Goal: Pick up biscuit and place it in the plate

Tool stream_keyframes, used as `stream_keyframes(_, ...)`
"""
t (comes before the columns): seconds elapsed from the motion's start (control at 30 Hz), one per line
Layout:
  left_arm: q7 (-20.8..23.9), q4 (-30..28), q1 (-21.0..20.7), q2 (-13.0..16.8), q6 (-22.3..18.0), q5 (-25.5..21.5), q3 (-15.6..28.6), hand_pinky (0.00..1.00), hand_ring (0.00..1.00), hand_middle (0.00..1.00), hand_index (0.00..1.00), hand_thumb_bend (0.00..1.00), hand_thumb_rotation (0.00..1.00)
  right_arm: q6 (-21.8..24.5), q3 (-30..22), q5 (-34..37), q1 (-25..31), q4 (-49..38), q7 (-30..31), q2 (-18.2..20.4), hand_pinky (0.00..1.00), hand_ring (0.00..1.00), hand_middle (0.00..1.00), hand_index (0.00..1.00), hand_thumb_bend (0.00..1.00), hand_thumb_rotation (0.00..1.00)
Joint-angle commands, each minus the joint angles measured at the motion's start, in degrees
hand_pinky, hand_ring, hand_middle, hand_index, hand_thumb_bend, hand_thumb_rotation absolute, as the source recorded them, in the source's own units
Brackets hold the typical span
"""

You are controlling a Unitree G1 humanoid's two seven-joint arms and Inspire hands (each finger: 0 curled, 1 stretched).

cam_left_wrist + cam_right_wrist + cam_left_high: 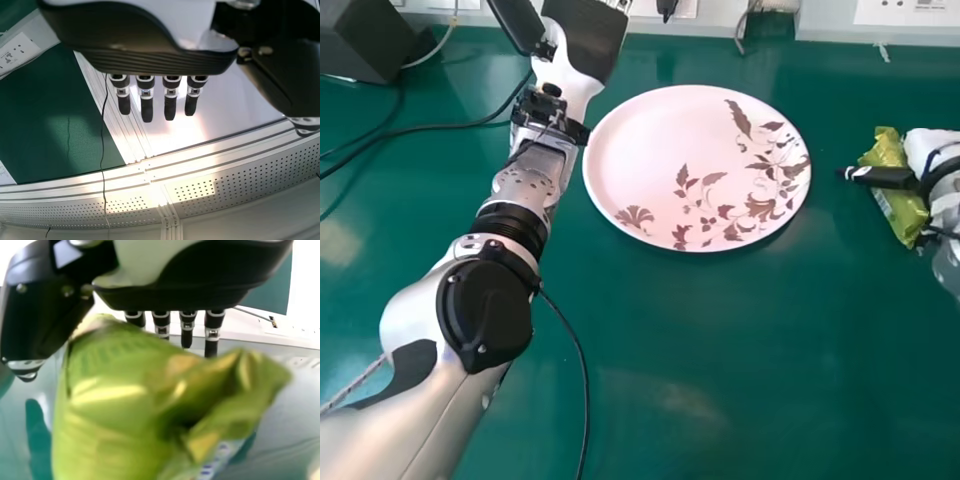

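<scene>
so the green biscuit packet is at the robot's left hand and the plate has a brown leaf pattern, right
Not the left hand: the head view shows the green biscuit packet at the robot's right hand. The plate does have a brown leaf pattern.

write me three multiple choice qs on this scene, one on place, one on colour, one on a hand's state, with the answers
1. In the head view, where is the green foil biscuit packet?
a) on the round pale pink plate
b) right of the plate
c) left of the plate

2. What colour are the plate's printed leaves?
a) brown
b) blue
c) yellow

3. How are the left hand's fingers?
a) curled round the packet
b) curled round the plate's rim
c) straight

1 b: it is at the right hand, beyond the plate's right edge.
2 a: they show brown on pale pink.
3 c: the left wrist view shows them extended.
</scene>
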Motion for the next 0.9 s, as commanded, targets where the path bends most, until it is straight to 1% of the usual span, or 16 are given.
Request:
stream_keyframes(0.0,-0.3,-0.2,-1.0,0.3,0.3,-0.5,0.3,0.98,0.97,1.0,1.0,1.0,0.55,0.5,1.1,0.7,1.9,2.1,1.9,-0.7,0.79,0.87,0.91,0.88,1.0,0.8)
stream_keyframes(0.2,0.0,-0.2,-1.0,0.3,0.8,-1.3,0.5,0.99,0.97,1.0,1.0,1.0,0.45,1.6,2.2,-0.1,1.9,1.6,2.0,-0.8,0.77,0.88,0.91,0.86,1.0,0.76)
stream_keyframes(0.3,-0.3,-0.2,-1.0,0.3,0.8,-1.5,0.5,1.0,0.97,1.0,1.0,1.0,0.39,1.6,2.3,0.0,2.1,1.1,2.3,-1.1,0.76,0.88,0.92,0.87,1.0,0.73)
stream_keyframes(0.37,-0.5,-0.2,-1.1,0.2,1.0,-1.9,0.7,1.0,0.97,1.0,1.0,1.0,0.37,1.5,2.4,0.2,2.3,0.7,2.4,-1.2,0.76,0.88,0.92,0.87,0.99,0.73)
stream_keyframes(0.43,-0.9,-0.2,-1.1,0.2,1.4,-2.2,0.9,1.0,0.97,1.0,1.0,1.0,0.37,1.6,2.4,0.2,2.4,0.3,2.4,-1.3,0.77,0.89,0.94,0.89,0.94,0.71)
stream_keyframes(0.53,-1.5,-0.1,-1.2,0.3,2.3,-2.7,1.3,1.0,0.97,1.0,1.0,1.0,0.37,1.6,2.6,0.0,2.2,0.3,2.6,-1.2,0.76,0.9,0.96,0.91,0.88,0.66)
stream_keyframes(0.63,-1.2,-0.1,-1.3,0.4,2.7,-3.1,1.4,1.0,0.97,1.0,1.0,1.0,0.37,1.6,2.5,0.1,2.3,-0.4,2.6,-1.2,0.73,0.89,0.94,0.88,0.86,0.6)
stream_keyframes(0.73,-1.5,-0.1,-1.2,0.4,2.4,-3.3,1.1,1.0,0.98,1.0,1.0,1.0,0.37,1.7,2.4,0.2,2.8,-1.8,3.5,-1.6,0.73,0.88,0.94,0.9,0.84,0.6)
stream_keyframes(0.87,-1.3,-0.2,-1.2,0.3,1.8,-3.2,0.9,1.0,0.98,1.0,1.0,1.0,0.38,1.5,2.2,0.4,3.7,-3.7,5.0,-2.2,0.73,0.88,0.94,0.89,0.86,0.6)
